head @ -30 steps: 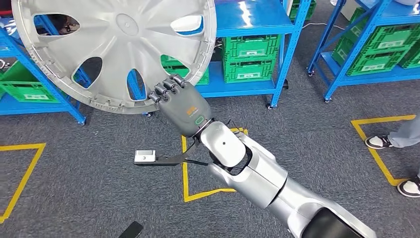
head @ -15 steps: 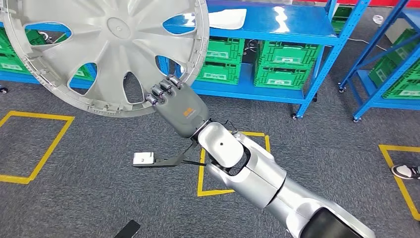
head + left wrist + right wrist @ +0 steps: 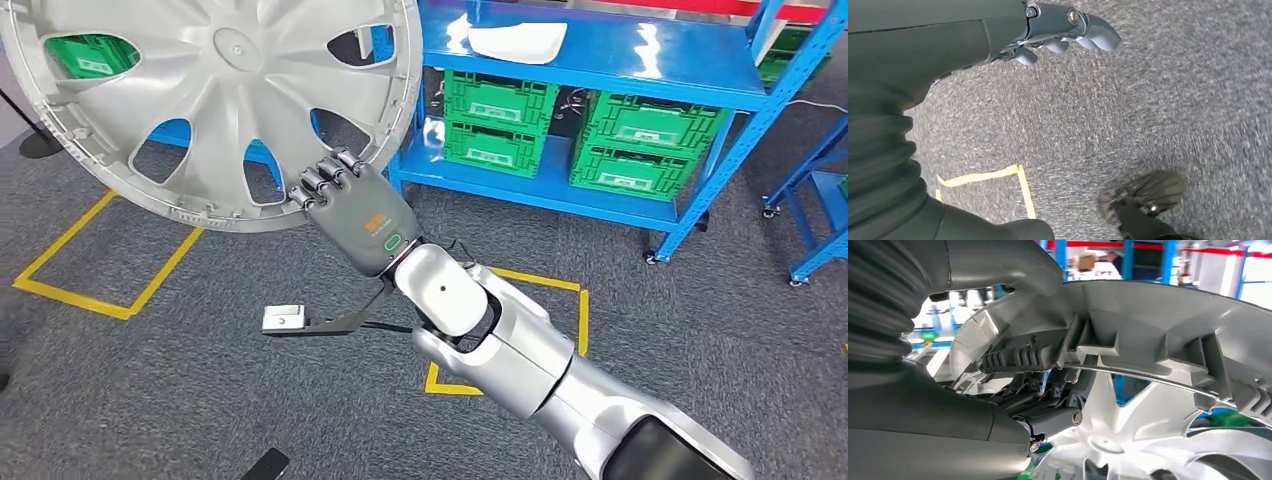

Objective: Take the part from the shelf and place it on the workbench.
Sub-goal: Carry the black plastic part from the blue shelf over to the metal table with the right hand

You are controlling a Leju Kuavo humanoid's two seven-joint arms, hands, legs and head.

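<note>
I can see a big blue shelf point(image 3: 600, 60) with green boxes point(image 3: 500, 120) on its lower levels and a flat white thing point(image 3: 518, 42) on its top board. I use this shelf as my landmark.

The part is a big round silver wheel cover point(image 3: 215, 100). It is off the shelf now and up in the air, just to the left of the shelf's near post as I look from the head view. It is held up on its edge, with its flat face turned toward me. It is round, so it has no long side. It spreads up and to the left from where it is held.

My right robot hand point(image 3: 345, 205) has hold of it. The fingers point(image 3: 322, 182) curl over the low rim of the cover, and the wrist view shows them hooked in behind the rim ribs. The cover sticks up well above this robot hand, so I think it could tip or swing when I turn.

My left robot hand point(image 3: 1068, 32) hangs down over the grey floor point(image 3: 150, 380), away from the shelf. Its fingers are nearly straight and it holds nothing.

I cannot see the desk yet. I think I must carry the cover there next, with the right arm doing all the work.
</note>
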